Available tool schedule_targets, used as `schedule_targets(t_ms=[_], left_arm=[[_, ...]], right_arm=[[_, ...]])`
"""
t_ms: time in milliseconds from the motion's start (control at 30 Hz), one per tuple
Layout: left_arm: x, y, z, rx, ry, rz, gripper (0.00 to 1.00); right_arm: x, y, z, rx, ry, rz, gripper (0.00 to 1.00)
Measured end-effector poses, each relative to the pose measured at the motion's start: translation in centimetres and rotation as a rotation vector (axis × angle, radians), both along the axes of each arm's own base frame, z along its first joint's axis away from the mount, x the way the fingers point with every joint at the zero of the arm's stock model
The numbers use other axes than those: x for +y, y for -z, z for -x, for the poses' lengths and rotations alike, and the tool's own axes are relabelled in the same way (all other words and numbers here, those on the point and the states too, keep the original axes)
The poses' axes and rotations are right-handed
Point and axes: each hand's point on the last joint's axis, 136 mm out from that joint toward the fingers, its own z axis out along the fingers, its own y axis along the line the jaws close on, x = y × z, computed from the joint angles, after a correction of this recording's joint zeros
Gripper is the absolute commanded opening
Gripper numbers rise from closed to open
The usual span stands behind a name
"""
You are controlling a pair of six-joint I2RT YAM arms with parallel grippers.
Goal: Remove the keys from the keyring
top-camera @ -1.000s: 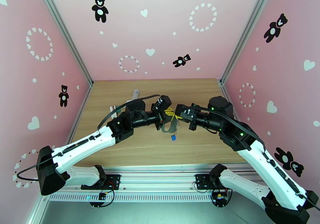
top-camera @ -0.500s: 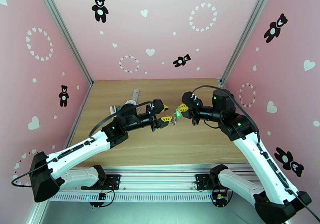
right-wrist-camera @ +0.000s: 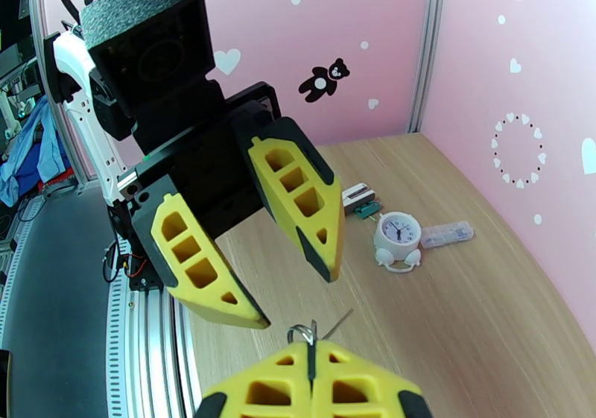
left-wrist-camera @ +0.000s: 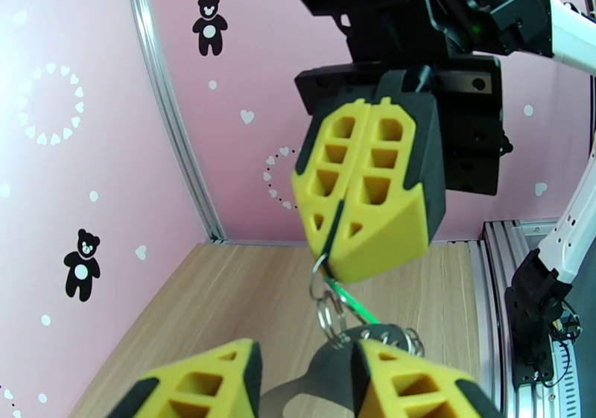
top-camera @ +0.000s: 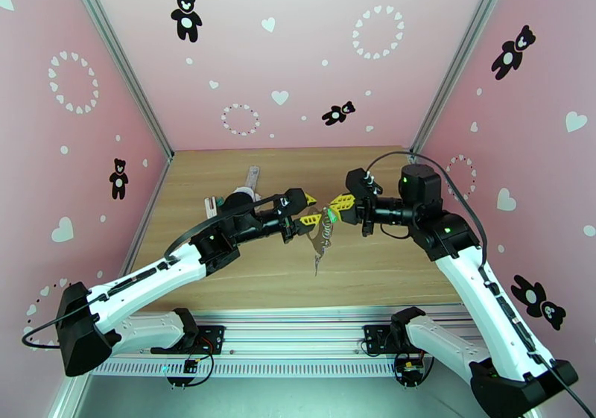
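Observation:
My right gripper (top-camera: pixel 330 213) is shut on a small silvery ring (left-wrist-camera: pixel 320 267) at the end of the chain. In the left wrist view the right gripper (left-wrist-camera: pixel 337 254) has the green key (left-wrist-camera: pixel 350 304) and chain links (left-wrist-camera: pixel 330 319) hanging under it. The keyring's dark loop (top-camera: pixel 320 237) hangs below both grippers, with a thin piece (top-camera: pixel 316 263) dangling from it. My left gripper (top-camera: pixel 314 211) faces the right one, jaws apart, and the dark loop (left-wrist-camera: pixel 320 375) sits in the gap by one finger (left-wrist-camera: pixel 410 382). In the right wrist view the left gripper (right-wrist-camera: pixel 294 296) stands open above my own shut fingers (right-wrist-camera: pixel 335 390).
A round white clock (right-wrist-camera: pixel 395 237), a small white-and-green block (right-wrist-camera: pixel 361 202) and a clear oblong piece (right-wrist-camera: pixel 445 233) lie on the wooden table (top-camera: pixel 372 263) behind the left arm. Pink walls close in three sides.
Both grippers have lifted and drawn slightly apart. The left jaws have opened. The keyring, bunched between the grippers half a second ago, now hangs down below them.

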Motion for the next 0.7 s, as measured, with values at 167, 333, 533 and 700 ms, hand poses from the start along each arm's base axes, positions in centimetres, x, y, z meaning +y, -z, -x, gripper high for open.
schedule_targets(t_ms=[167, 333, 533, 700], left_arm=[[-0.2, 0.0, -0.1, -0.004, 0.007, 0.004, 0.38], [-0.6, 0.7, -0.4, 0.006, 0.007, -0.007, 0.32], [-0.8, 1.1, -0.5, 0.015, 0.010, -0.012, 0.25], [-0.9, 0.8, -0.4, 0.015, 0.017, 0.001, 0.20]], right_arm=[[0.2, -0.2, 0.0, 0.008, -0.012, -0.013, 0.00], [0.3, -0.3, -0.1, 0.011, -0.018, -0.021, 0.00], [0.3, -0.4, -0.2, 0.012, -0.016, -0.024, 0.00], [0.3, -0.4, -0.2, 0.008, -0.016, -0.026, 0.00]])
